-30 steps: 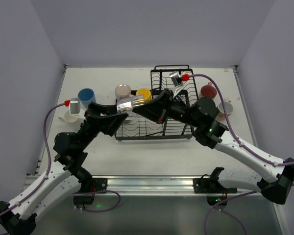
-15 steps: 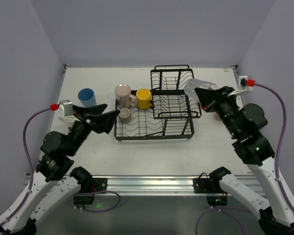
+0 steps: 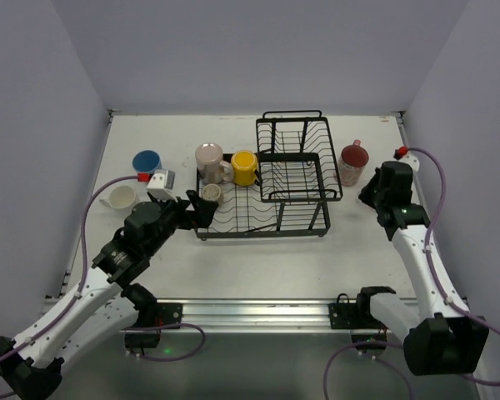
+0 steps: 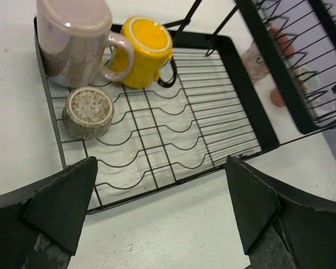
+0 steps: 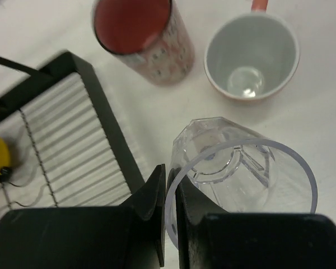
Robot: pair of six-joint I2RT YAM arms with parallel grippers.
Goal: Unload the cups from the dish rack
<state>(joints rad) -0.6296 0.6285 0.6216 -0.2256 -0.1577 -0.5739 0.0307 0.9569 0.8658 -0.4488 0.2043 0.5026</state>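
Note:
The black dish rack (image 3: pixel 262 223) holds a pink mug (image 3: pixel 208 157), a yellow mug (image 3: pixel 244 165) and a small speckled cup (image 3: pixel 211 193) on its flat tray; they also show in the left wrist view, the pink mug (image 4: pixel 75 42), the yellow mug (image 4: pixel 145 47) and the speckled cup (image 4: pixel 88 112). My left gripper (image 4: pixel 157 224) is open and empty at the tray's front left edge. My right gripper (image 5: pixel 166 190) is shut on the rim of a clear glass (image 5: pixel 241 168), upright right of the rack; I cannot tell whether it touches the table.
A blue tumbler (image 3: pixel 147 161) and a white cup (image 3: pixel 121 197) stand on the table left of the rack. A reddish mug (image 5: pixel 143 33) and a white-inside mug (image 5: pixel 252 53) stand right of it, just beyond the glass. The raised basket (image 3: pixel 292 158) is at the back.
My right arm has carried the clear glass from over the rack to the table right of it and lowered it. My left arm drew back, then came to the tray's front left corner.

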